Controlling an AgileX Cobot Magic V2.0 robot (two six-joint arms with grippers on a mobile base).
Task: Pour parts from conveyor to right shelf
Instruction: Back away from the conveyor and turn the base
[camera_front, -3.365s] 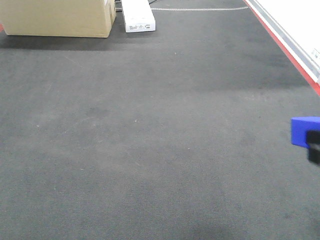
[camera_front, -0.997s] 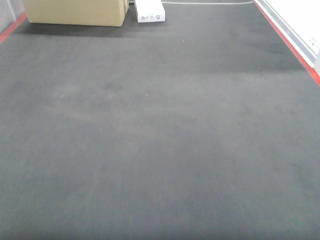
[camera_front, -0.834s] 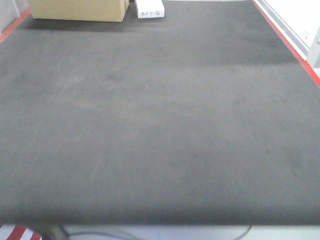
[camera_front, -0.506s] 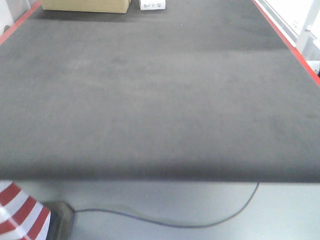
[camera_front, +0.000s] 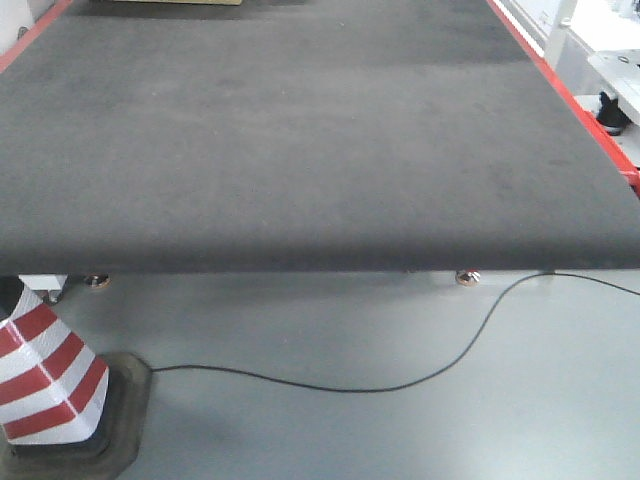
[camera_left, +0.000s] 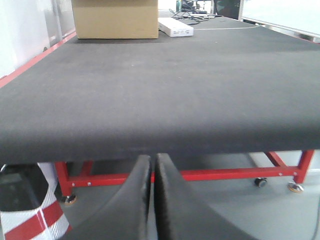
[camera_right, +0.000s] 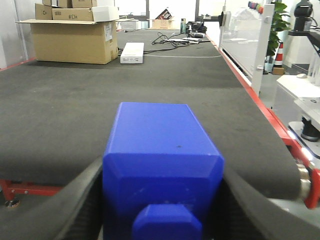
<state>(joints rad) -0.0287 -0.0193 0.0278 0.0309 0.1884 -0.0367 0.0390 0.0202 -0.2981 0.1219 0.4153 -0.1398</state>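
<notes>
Exterior front-facing view looks down on the near end of the conveyor (camera_front: 300, 130), a wide dark-grey belt that fills the upper half of the picture, with a red edge rail (camera_front: 560, 90) along its right side. Below it is a smooth grey floor (camera_front: 420, 430). A red-and-white striped cone (camera_front: 45, 370) stands on a dark base at lower left, and a thin black cable (camera_front: 400, 385) curves across the floor.

Left wrist view shows the belt edge-on, red legs (camera_left: 200, 175) beneath it, and at the far end a large cardboard box (camera_left: 115, 20) with a flat white box (camera_left: 175, 27) just beside it. The left gripper (camera_left: 151, 165) has its two dark fingers pressed together – nothing is between them.

Right wrist view shows the right gripper (camera_right: 162, 167) clamped on the blue block (camera_right: 160, 155) – one dark finger on each side, the stud end facing the camera. The block is held off the belt, in front of its near end.
</notes>
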